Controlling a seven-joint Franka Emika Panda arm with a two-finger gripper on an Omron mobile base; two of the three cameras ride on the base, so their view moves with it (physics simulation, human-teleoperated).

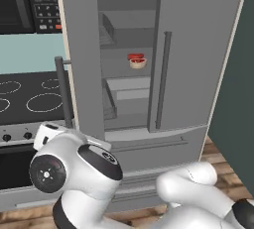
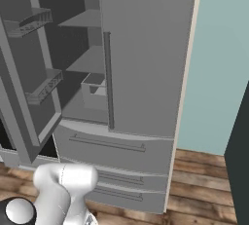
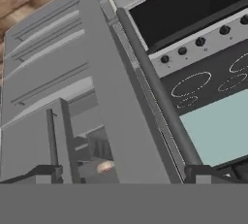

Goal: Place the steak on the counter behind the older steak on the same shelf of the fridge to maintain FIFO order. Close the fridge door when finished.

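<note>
The tall grey fridge stands ahead with its left door swung open and its right door shut. On a flat grey shelf inside sits the older steak, red meat in a shallow tan bowl. The steak and the counter are out of view. My gripper is open, its dark fingertips far apart with nothing between them. It looks along the open door's edge and long bar handle. From the right, the fridge shows its open door's racks.
A black glass stovetop with an oven below lies left of the fridge, and a microwave hangs above it. A dark wall panel bounds the right side. Three wide drawers run under the doors, above a wooden floor.
</note>
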